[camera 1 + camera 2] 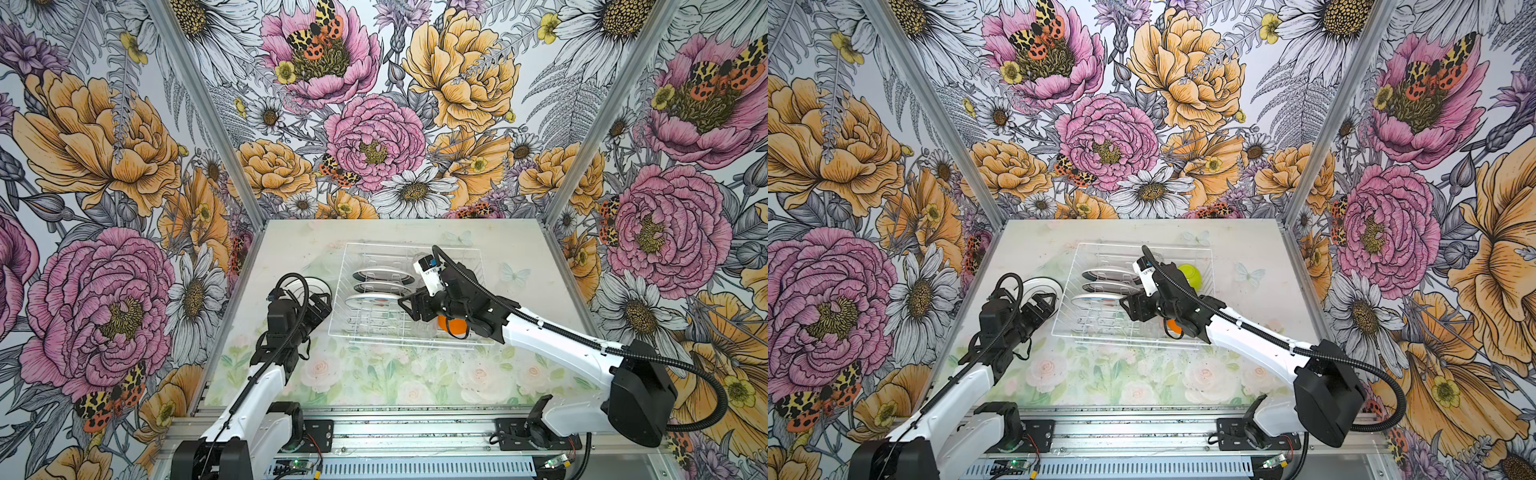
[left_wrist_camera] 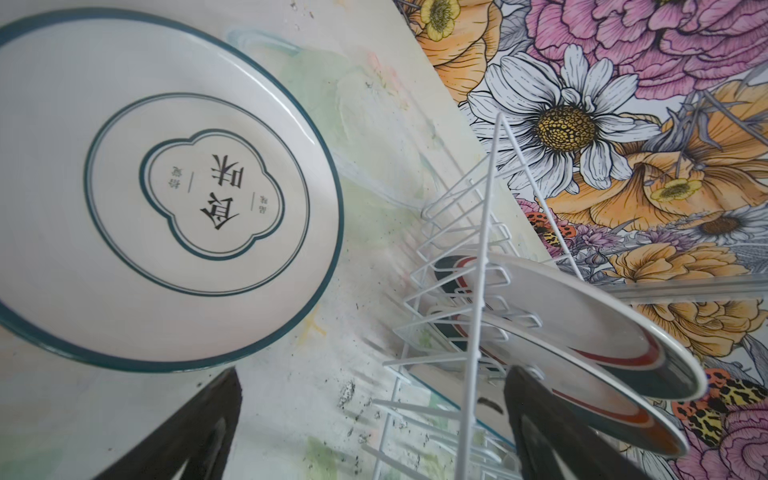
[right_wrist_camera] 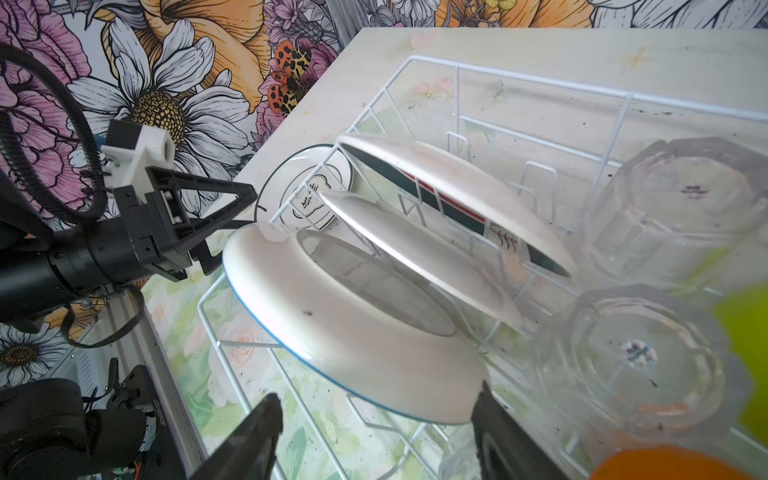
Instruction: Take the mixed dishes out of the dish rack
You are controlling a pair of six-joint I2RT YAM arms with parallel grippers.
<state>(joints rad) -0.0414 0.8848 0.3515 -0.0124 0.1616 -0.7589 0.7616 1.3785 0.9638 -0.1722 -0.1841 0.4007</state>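
Dishes are standing in the white wire dish rack (image 1: 338,291), which is lying mid-surface (image 1: 374,390), nearer the far edge. Three plates are resting on edge in its slots: the far plate (image 1: 380,274) and middle plate (image 1: 380,287), both showing teal-and-red rims, and the watermelon-print plate (image 1: 374,301) nearest the front edge. The right hand (image 3: 378,392) is straddling that plate's rim with its fingers spread, not clamping it. Toward the right edge, the far tumbler (image 3: 681,208) and near tumbler (image 3: 640,357) are standing upside down beside the lime-green bowl (image 1: 1190,276) and orange bowl (image 1: 455,326). A teal-rimmed plate (image 2: 166,187) is lying flat on the surface just outside the rack, toward the left edge. The left hand (image 1: 326,309) is hovering there, released and empty.
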